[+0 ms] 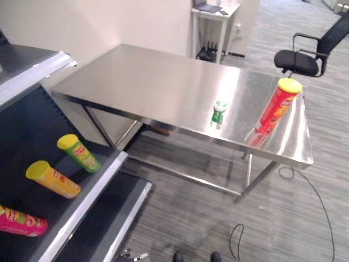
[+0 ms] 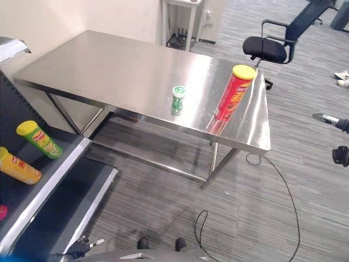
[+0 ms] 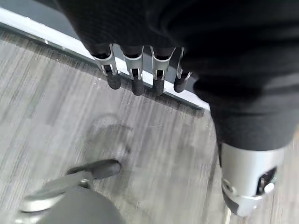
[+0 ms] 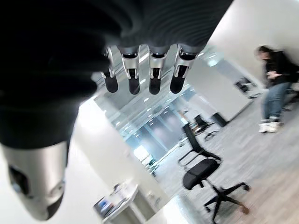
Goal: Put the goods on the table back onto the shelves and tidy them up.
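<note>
A tall red chip can (image 1: pixel 277 107) with a yellow lid stands upright near the right end of the steel table (image 1: pixel 152 82). A small green can (image 1: pixel 219 113) stands to its left, near the front edge. On the dark shelf (image 1: pixel 90 199) at my left stand a green can (image 1: pixel 79 153), a yellow can (image 1: pixel 52 178) and a pink can (image 1: pixel 22 222). My left hand (image 3: pixel 135 77) hangs low over the carpet by the shelf's foot, fingers relaxed and empty. My right hand (image 4: pixel 156 70) is out to the right, away from the table, also open and empty.
A black office chair (image 1: pixel 305 54) stands behind the table's right end. A small white table (image 1: pixel 214 16) is against the back wall. A person (image 4: pixel 275 93) stands far off in the room. Grey carpet lies between the shelf and the table.
</note>
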